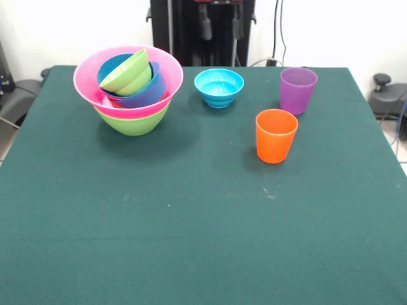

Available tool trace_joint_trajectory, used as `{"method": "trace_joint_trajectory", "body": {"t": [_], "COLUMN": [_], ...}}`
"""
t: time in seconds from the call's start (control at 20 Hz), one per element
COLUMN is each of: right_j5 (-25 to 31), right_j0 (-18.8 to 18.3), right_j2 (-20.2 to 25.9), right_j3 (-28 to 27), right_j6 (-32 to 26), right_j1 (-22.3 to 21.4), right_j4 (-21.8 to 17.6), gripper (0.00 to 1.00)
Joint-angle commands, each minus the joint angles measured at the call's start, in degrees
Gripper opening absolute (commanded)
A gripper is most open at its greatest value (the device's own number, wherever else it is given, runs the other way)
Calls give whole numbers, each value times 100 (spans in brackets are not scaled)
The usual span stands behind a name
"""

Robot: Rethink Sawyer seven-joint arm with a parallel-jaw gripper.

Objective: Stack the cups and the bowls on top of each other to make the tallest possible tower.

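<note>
The tower sits near the counter's far left corner; its top green bowl lies tilted, so anything added could slide. Cyan bowl and both cups stand apart. I cannot tell the fingers' state.

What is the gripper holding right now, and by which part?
Nothing. The gripper hangs drawn back at the table's far edge with nothing in it, well clear of the cyan bowl, both cups and the tower.

green table | tower | cyan bowl | purple cup | orange cup
</note>
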Motion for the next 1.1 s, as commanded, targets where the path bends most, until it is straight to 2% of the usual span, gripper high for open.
{"method": "trace_joint_trajectory", "body": {"t": [0.05, 0.3, 0.45, 0.7, 1.1], "right_j5": [-152, -149, -188, -438, -986], "right_j0": [710, 876, 970, 704, 803], "right_j2": [-650, -777, -939, -815, -1005], "right_j3": [-710, -1039, -1232, -1043, -940], "right_j6": [1339, 1392, 1387, 1131, 1233], "right_j1": [378, 606, 760, 976, 1403], "right_j4": [33, -20, -213, -234, -342], "gripper": [100, 100, 100, 100, 100]}}
